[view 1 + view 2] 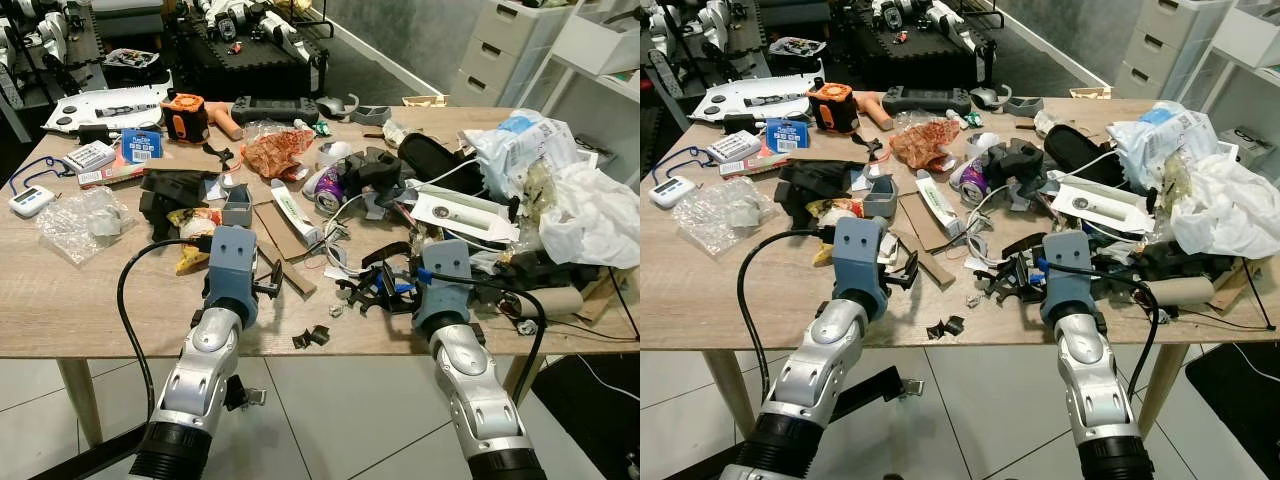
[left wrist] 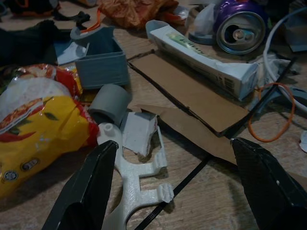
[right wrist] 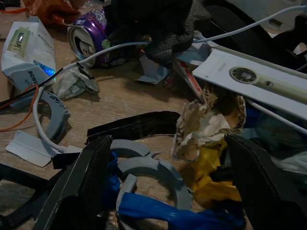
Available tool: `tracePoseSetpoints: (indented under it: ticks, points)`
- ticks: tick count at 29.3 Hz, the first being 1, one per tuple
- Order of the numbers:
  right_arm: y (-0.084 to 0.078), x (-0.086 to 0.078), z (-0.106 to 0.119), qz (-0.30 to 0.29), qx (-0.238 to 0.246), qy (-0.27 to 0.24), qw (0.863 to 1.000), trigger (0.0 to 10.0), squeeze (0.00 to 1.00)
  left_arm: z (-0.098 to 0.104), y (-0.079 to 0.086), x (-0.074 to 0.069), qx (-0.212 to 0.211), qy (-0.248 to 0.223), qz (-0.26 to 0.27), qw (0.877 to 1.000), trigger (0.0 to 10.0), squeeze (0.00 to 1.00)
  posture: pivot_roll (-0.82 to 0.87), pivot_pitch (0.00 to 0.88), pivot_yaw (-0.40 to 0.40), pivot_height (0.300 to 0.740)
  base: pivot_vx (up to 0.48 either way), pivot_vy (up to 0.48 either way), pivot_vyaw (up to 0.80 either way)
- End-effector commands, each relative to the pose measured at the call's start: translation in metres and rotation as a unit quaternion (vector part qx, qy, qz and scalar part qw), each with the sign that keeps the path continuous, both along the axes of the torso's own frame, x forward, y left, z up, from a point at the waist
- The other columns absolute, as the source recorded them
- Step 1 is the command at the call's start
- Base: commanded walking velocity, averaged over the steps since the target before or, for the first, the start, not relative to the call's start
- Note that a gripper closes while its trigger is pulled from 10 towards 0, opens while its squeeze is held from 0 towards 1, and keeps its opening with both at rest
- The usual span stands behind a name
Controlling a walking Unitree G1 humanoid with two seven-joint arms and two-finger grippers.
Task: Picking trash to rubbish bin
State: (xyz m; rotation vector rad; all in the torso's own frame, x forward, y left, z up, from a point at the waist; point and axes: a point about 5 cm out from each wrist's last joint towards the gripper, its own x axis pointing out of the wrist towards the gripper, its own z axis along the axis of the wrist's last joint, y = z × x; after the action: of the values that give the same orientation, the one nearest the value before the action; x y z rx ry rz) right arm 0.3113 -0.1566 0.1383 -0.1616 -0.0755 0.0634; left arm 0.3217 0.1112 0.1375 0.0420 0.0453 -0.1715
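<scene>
Trash is strewn over a wooden table (image 1: 60, 300). My left gripper (image 2: 177, 191) hovers open low over the table's front part. Between its fingers lie a white plastic part (image 2: 139, 163) and a brown cardboard strip (image 2: 187, 91). A yellow and red snack wrapper (image 2: 38, 129) lies just beside one finger. Beyond are a white carton (image 2: 206, 62) and a purple can (image 2: 240, 28). My right gripper (image 3: 168, 191) is open over a grey ring (image 3: 153, 172), a blue scrap (image 3: 163, 211) and a crumpled paper and yellow wrapper (image 3: 206, 124).
White plastic bags (image 1: 590, 210) pile up at the table's right end. A clear plastic bag (image 1: 80, 225), a calculator (image 1: 90, 155) and an orange tape measure (image 1: 185, 115) lie on the left. Black scraps (image 1: 310, 337) sit by the front edge. White drawers (image 1: 500, 50) stand behind.
</scene>
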Motion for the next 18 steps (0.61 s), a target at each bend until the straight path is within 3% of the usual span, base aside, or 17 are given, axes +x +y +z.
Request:
tracePoseSetpoints:
  ticks: [1, 4, 6, 18]
  points:
    - [0.0021, -0.0033, -0.0017, 0.004, -0.001, 0.0, 1.0, 10.0, 0.0, -0.0036, 0.0015, -0.0027, 0.024, 0.001, -0.006, 1.0, 10.0, 0.0, -0.03, 0.138, 0.008, 0.74, 0.0, -0.48, 0.0]
    - [0.0031, -0.0032, -0.0017, 0.005, -0.002, 0.0, 1.0, 10.0, 0.0, -0.0056, 0.0004, -0.0032, 0.021, 0.004, -0.004, 1.0, 10.0, 0.0, -0.04, 0.132, 0.007, 0.74, 0.0, -0.48, 0.0]
    - [0.004, -0.0032, -0.0016, 0.007, -0.002, 0.0, 1.0, 10.0, 0.0, -0.0079, 0.0023, -0.003, -0.009, 0.019, 0.008, 1.0, 10.0, 0.0, -0.04, 0.132, 0.007, 0.74, 0.0, 0.0, 0.0]
    - [0.0091, -0.0037, 0.0025, 0.033, -0.001, -0.009, 0.999, 10.0, 0.0, -0.0043, 0.0047, -0.002, -0.003, 0.001, 0.011, 1.0, 10.0, 0.0, -0.04, 0.118, 0.009, 0.74, 0.0, 0.0, 0.0]
